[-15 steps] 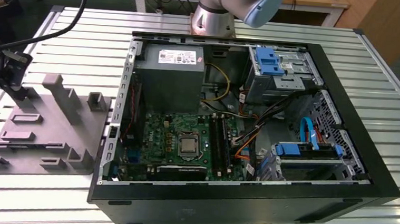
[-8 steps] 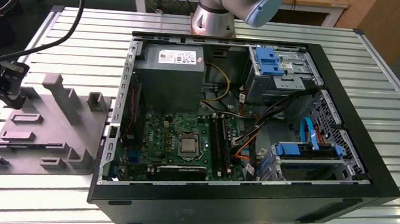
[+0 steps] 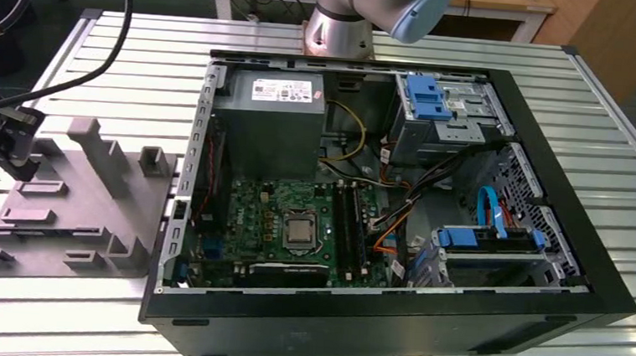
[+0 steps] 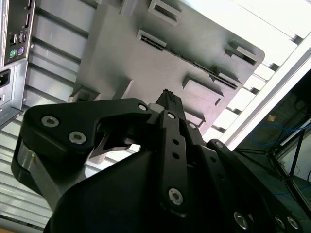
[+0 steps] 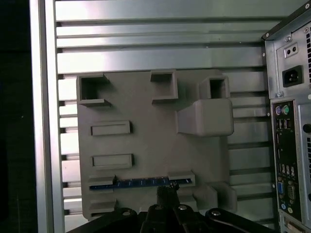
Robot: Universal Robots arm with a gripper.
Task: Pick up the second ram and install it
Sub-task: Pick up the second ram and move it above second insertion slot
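In the grey holder's (image 5: pixel 146 126) edge slot, beside the computer case (image 5: pixel 291 121), the second ram (image 5: pixel 146 182) lies with its long axis along that edge. Your gripper (image 5: pixel 167 193) hangs well above it, fingers drawn narrow, gripping nothing.

We see the second ram (image 5: pixel 146 182) as a blue strip with dark marks, set in the plain grey holder (image 5: pixel 146 138). Well above the holder's edge, the pincer (image 5: pixel 167 190) is black. Under the holder, the tabletop (image 5: pixel 146 48) is silver and ribbed. Beside the holder, the black computer case (image 3: pixel 397 335) shows a green motherboard (image 3: pixel 271 217) and blue drive brackets (image 3: pixel 427 97).
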